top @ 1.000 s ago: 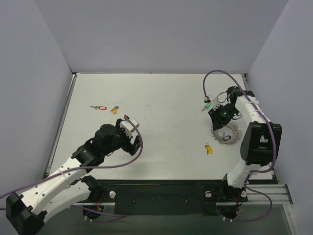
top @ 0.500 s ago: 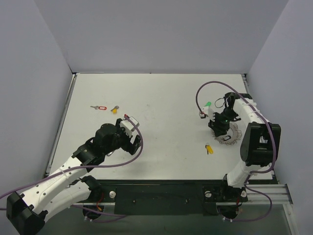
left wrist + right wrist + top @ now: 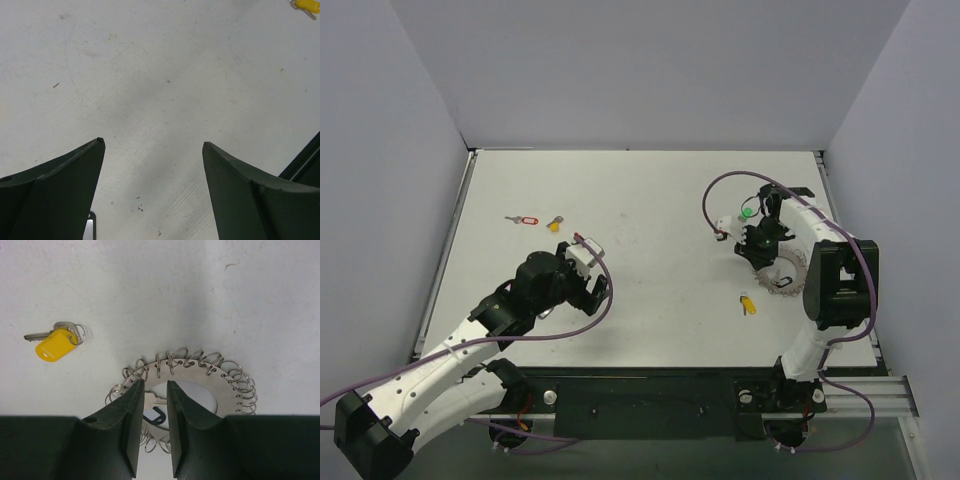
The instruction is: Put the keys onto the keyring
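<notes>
The keyring (image 3: 226,379), a flat silver loop edged with many small rings, lies on the table under my right gripper (image 3: 155,382). The jaws stand almost shut and empty over the ring's edge, with a silver key with a black head (image 3: 157,414) lying inside the ring. A yellow key (image 3: 54,346) lies to the left. From above, the right gripper (image 3: 761,243) is at the keyring (image 3: 788,272), with the yellow key (image 3: 747,303) in front and a green key (image 3: 747,212) behind. My left gripper (image 3: 152,145) is open and empty over bare table.
A red-tagged key (image 3: 525,220) and a second yellow key (image 3: 555,224) lie at the far left. The right arm's purple cable (image 3: 712,205) loops out to the left. Walls close the table on three sides.
My right gripper has turned in place over the keyring, and its cable loop has moved left. The left arm has not moved.
</notes>
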`<state>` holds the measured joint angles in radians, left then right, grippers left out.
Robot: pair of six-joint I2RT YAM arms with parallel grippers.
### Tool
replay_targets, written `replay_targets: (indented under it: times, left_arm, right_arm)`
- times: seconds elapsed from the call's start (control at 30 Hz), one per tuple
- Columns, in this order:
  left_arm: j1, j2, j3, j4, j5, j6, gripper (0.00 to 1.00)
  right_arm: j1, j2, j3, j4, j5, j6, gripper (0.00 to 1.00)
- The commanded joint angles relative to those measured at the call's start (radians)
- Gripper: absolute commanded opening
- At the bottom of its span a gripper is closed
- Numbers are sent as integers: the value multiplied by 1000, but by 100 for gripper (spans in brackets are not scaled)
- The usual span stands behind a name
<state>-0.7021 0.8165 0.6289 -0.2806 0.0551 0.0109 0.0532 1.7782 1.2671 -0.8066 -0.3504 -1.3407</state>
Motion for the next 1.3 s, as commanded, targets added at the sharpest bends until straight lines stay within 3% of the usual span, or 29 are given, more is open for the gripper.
replay_targets:
  times: [0.0, 0.53, 1.27]
  left_arm:
    - [12, 4, 3, 40, 2, 4, 89]
    - [18, 6, 5, 41, 5, 3, 90]
    - [19, 3, 5, 41, 9, 3, 89]
  right_arm:
    - [-4, 0, -18, 1, 48, 47, 21]
    - [34, 49, -37, 9, 114, 78, 20]
    - [57, 84, -46, 24, 159, 91, 10]
